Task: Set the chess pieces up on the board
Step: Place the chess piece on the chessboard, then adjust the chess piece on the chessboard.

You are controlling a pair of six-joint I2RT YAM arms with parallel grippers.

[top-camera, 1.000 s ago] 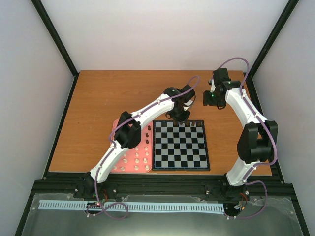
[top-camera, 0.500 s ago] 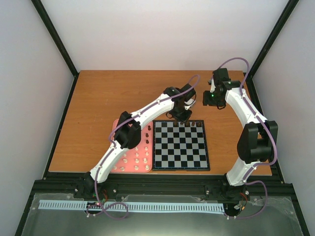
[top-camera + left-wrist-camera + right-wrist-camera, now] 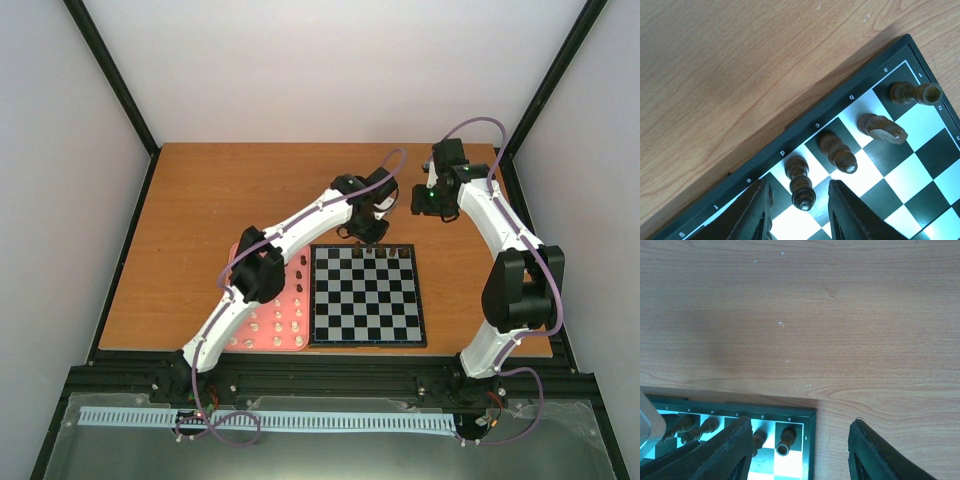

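Table (image 3: 200,200): wood; board (image 3: 365,295) near centre, tray (image 3: 268,346) just left of it.
Pieces (image 3: 837,152): five dark ones on the board's far row, mostly right half; others in the tray.
Left fingers (image 3: 757,212): narrowly apart, straddling the second piece (image 3: 800,182) from the left, apparently not gripping.
Right fingers (image 3: 735,450): wide, empty, above the far right corner.
Risk: a sideways exit could clip that piece and topple its neighbours.

Chess pieces (image 3: 838,152) line the far row of the board (image 3: 365,300); tray (image 3: 268,346) at left.

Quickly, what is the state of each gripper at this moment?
Left gripper: open, holding nothing; a dark chess piece stands on the board at its jaws.
Right gripper: open, holding nothing.
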